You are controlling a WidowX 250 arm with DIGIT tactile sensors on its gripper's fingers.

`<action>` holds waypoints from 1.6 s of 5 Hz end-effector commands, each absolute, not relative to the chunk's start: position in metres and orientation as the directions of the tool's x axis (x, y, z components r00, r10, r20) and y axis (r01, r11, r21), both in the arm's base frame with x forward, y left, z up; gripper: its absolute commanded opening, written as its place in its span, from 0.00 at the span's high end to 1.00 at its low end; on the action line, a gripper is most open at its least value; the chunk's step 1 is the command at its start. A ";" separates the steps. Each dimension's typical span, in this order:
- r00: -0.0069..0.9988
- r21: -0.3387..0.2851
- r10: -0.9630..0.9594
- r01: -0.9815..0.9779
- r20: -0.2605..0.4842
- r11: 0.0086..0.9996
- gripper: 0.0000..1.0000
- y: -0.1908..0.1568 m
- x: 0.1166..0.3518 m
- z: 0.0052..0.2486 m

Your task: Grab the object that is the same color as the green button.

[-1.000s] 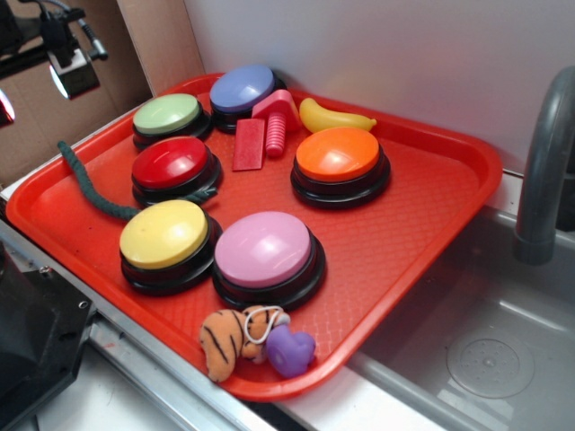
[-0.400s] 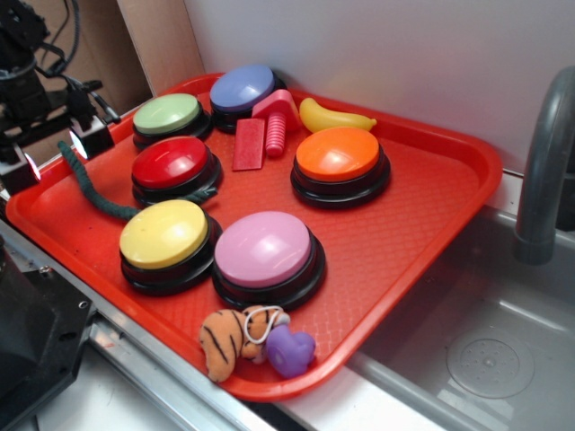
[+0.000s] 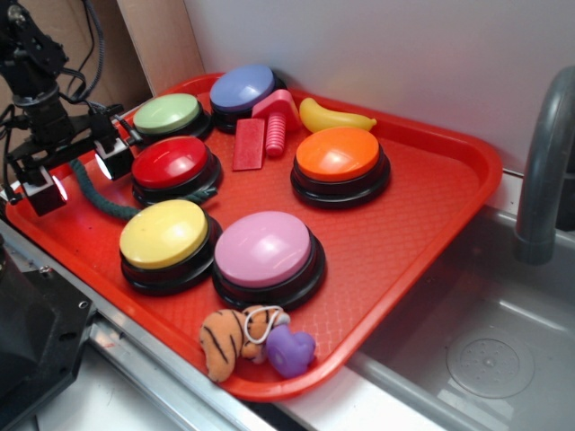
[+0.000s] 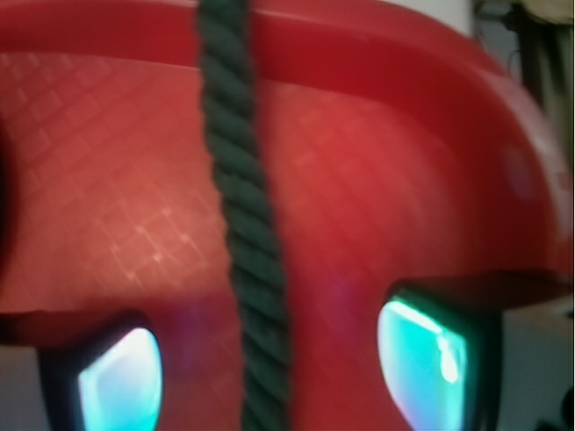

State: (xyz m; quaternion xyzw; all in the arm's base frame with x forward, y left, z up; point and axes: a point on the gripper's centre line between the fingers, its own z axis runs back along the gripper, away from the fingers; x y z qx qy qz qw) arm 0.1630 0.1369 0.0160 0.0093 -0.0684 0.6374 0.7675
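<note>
Surface: red tray [image 3: 431,206] with a diamond-textured floor, sitting on a metal counter edge; grey sink basin [image 3: 485,350] to its right, grey faucet [image 3: 544,171] at the far right.
Room: white wall behind the tray, brown cardboard panel [image 3: 153,40] at back left.
On tray: green button [image 3: 168,115] at back left, blue button [image 3: 241,90] beside it, red button [image 3: 171,164], yellow button [image 3: 165,236], pink button [image 3: 264,251], orange button [image 3: 338,156]. Also a yellow banana toy [image 3: 332,116], pink screw toy [image 3: 275,121], red block [image 3: 249,144], tiger plush [image 3: 232,337] touching a purple toy [image 3: 289,350] at the front rim.
Rope: dark green twisted rope [image 3: 101,199] lies flat on the tray's left part, between the rim and the red and yellow buttons.
Rope axis: in the exterior view it runs from back left down toward the yellow button, curving; in my wrist view the rope [image 4: 247,251] runs top to bottom, nearly straight, its top crossing the tray rim.
My end effector: end effector [image 3: 76,175] is over the rope's upper stretch, fingers apart, one on each side of it, gripping nothing.
Exterior only: all buttons, toys, sink, my arm.
Wrist only: rope's twist detail, both glowing finger pads [image 4: 121,382] flanking the rope without touching it; blurred.
</note>
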 end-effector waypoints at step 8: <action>0.439 -0.190 0.854 -0.847 0.280 0.497 1.00 0.115 0.176 0.119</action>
